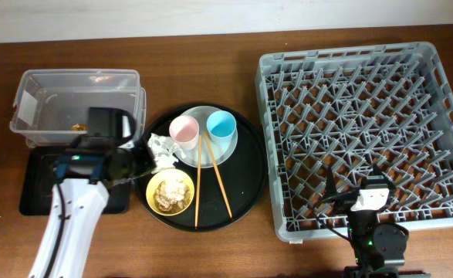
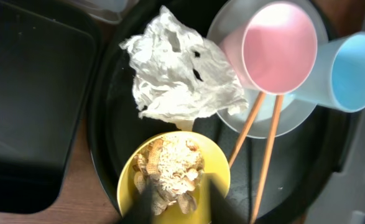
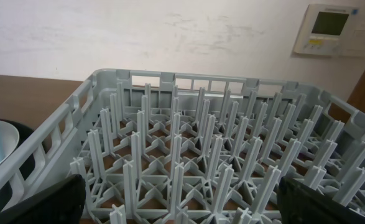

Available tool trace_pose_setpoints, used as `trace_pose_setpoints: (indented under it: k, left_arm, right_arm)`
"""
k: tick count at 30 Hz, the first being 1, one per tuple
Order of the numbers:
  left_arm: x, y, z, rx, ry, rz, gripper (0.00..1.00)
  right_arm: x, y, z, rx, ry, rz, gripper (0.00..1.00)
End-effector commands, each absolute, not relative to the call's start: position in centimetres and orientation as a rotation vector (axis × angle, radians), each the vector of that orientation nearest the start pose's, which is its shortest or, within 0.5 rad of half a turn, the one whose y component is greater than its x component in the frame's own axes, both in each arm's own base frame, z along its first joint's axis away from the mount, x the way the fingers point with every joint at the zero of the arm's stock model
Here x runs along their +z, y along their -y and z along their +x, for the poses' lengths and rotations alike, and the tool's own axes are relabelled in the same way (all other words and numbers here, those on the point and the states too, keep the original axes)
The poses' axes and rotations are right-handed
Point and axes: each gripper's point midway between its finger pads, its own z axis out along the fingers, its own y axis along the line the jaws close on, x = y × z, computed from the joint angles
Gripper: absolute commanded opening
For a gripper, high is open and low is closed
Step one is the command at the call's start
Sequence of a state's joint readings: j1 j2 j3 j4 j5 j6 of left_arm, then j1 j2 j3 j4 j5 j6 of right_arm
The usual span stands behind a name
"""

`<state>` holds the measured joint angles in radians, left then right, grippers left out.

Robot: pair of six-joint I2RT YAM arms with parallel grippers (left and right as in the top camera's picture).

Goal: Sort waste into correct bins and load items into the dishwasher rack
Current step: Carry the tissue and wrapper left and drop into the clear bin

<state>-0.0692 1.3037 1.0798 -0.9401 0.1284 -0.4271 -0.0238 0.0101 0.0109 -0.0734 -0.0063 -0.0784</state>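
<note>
While the left tool (image 2: 179,202) hovers spread over the bowl (image 2: 125,179) of scraps (image 2: 170,165), the napkin (image 2: 179,74) lies just beyond. The right tool (image 3: 182,208), also spread, sits at the rack's (image 3: 176,81) near edge.

Counting as we go: cups, two of them, one pink cup (image 1: 184,130) and one light-blue cup (image 1: 221,123). One plate (image 1: 202,114). One yellow bowl (image 2: 218,165), with a single heap of food scraps (image 2: 170,165). Chopsticks (image 1: 197,185), two. One napkin (image 1: 161,148), one gold-brown wrapper (image 1: 78,125). Bins, two: one clear tub (image 1: 25,100), one shallow black tray (image 1: 37,185). One round black tray (image 1: 245,181). One rack (image 1: 349,52).
</note>
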Motion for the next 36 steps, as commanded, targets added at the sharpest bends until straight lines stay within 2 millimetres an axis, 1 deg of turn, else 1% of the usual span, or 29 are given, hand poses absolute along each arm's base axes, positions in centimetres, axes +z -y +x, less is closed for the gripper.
trace_pose_setpoints:
  k: [1,2,5,6,7,8,9,11,13,17,19,20,22,25,26,27,28,29,30,31,32,33,34,35,36]
  left_arm:
    - [13.2,4.3,30.1,-0.116,-2.754,-0.389,0.76]
    - [12.3,4.5,30.6,-0.096,-2.764,-0.424,0.79]
    - [9.2,4.2,32.1,-0.041,-2.797,-0.486,0.78]
    - [8.1,4.3,32.7,-0.046,-2.798,-0.553,0.72]
    - [7.2,4.4,33.3,-0.044,-2.804,-0.560,0.64]
    - [6.4,4.5,33.7,-0.042,-2.807,-0.561,0.59]
    - [5.4,4.7,34.6,-0.045,-2.803,-0.561,0.55]
    - [4.6,4.7,35.1,-0.044,-2.801,-0.567,0.56]
    - [3.7,4.8,35.7,-0.040,-2.797,-0.571,0.60]
    - [2.1,4.7,35.5,-0.020,-2.834,-0.575,0.60]
    - [1.7,4.7,35.3,-0.015,-2.844,-0.577,0.58]
    - [1.7,4.7,35.3,-0.015,-2.844,-0.577,0.52]
    - [1.6,4.7,35.2,-0.014,-2.844,-0.577,0.53]
    - [0.5,4.6,34.6,-0.012,-2.847,-0.577,0.53]
    - [0.5,4.4,34.6,0.005,-2.843,-0.578,0.49]
    - [0.6,4.1,34.6,0.027,-2.837,-0.580,0.37]
    - [0.5,4.1,34.6,0.028,-2.837,-0.580,0.29]
    - [0.6,4.1,34.6,0.027,-2.837,-0.579,0.01]
    - [1.3,4.1,35.0,0.019,-2.822,-0.564,0.00]
    - [3.5,4.3,35.9,-0.009,-2.768,-0.550,0.00]
    - [8.1,4.2,37.3,-0.065,-2.658,-0.548,0.00]
    - [11.1,4.2,37.8,-0.104,-2.596,-0.547,0.00]
    - [15.4,4.1,37.8,-0.142,-2.513,-0.537,0.00]
    - [17.7,4.0,37.3,-0.161,-2.470,-0.531,0.00]
    - [20.7,3.4,36.1,-0.149,-2.410,-0.512,0.00]
  right_arm:
    - [15.6,0.5,24.6,-0.065,-1.647,-0.046,0.98]
    - [15.6,0.5,24.6,-0.065,-1.647,-0.046,0.98]
    - [15.6,0.5,24.6,-0.065,-1.647,-0.046,0.98]
    - [15.6,0.5,24.6,-0.065,-1.647,-0.046,0.98]
    - [15.6,0.5,24.6,-0.065,-1.647,-0.045,0.98]
    - [15.6,0.5,24.6,-0.065,-1.647,-0.046,0.98]
    - [15.6,0.5,24.6,-0.065,-1.647,-0.046,0.98]
    - [15.6,0.5,24.6,-0.065,-1.647,-0.046,0.98]
    - [15.6,0.5,24.6,-0.065,-1.647,-0.046,0.98]
    - [15.6,0.5,24.6,-0.065,-1.647,-0.046,0.98]
    - [15.6,0.5,24.6,-0.065,-1.647,-0.046,0.98]
    - [15.6,0.5,24.6,-0.065,-1.647,-0.046,0.98]
    - [15.6,0.5,24.6,-0.065,-1.647,-0.046,0.99]
    - [15.6,0.5,24.6,-0.065,-1.647,-0.045,0.98]
    - [15.6,0.5,24.6,-0.065,-1.647,-0.046,0.98]
    - [15.6,0.5,24.6,-0.065,-1.647,-0.046,0.98]
    - [15.6,0.5,24.6,-0.065,-1.647,-0.046,0.98]
    - [15.6,0.5,24.6,-0.065,-1.647,-0.045,0.98]
    - [15.6,0.5,24.6,-0.065,-1.647,-0.046,0.98]
    - [15.6,0.5,24.6,-0.065,-1.647,-0.046,0.98]
    - [15.6,0.5,24.6,-0.065,-1.647,-0.046,0.99]
    - [15.6,0.5,24.6,-0.065,-1.647,-0.046,0.98]
    - [15.6,0.5,24.6,-0.065,-1.647,-0.046,0.98]
    - [15.6,0.5,24.6,-0.065,-1.647,-0.046,0.98]
    - [15.6,0.5,24.6,-0.065,-1.647,-0.046,0.98]
